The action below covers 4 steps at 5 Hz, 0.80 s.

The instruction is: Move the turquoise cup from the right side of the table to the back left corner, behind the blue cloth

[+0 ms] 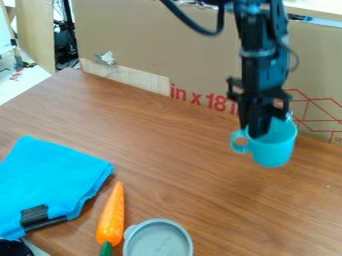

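Your gripper point(256, 133) is at the cyan mug's point(275, 152) rim, well apart from the blue cloth point(50, 180). Its fingers are clamped on the mug.

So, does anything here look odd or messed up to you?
Two things: the blue mug looks tilted, with the pincer at its rim, and the cardboard behind the table has a ragged, pale patch toward the left, as if torn. I see no spill.
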### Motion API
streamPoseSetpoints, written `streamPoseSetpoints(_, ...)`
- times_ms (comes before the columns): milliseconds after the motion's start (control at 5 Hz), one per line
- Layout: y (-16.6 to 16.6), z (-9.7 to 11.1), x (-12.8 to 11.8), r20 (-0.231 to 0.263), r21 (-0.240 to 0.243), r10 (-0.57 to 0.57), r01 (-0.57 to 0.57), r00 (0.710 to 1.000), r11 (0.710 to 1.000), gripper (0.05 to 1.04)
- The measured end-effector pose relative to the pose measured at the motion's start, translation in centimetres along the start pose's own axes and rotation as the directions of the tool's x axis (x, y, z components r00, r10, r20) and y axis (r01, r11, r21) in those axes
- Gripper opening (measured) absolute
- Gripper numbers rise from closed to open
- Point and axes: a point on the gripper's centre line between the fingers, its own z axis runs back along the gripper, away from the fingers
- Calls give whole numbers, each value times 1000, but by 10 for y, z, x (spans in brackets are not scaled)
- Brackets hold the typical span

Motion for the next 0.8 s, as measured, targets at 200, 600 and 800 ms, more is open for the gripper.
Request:
streamPoseSetpoints(200,34,47,-29,121,50,168,-175,978,983,93)
streamPoseSetpoints(600,102,86,-91,218,127,532,-564,818,816,93)
streamPoseSetpoints(800,142,92,-128,239,118,665,-701,707,703,93)
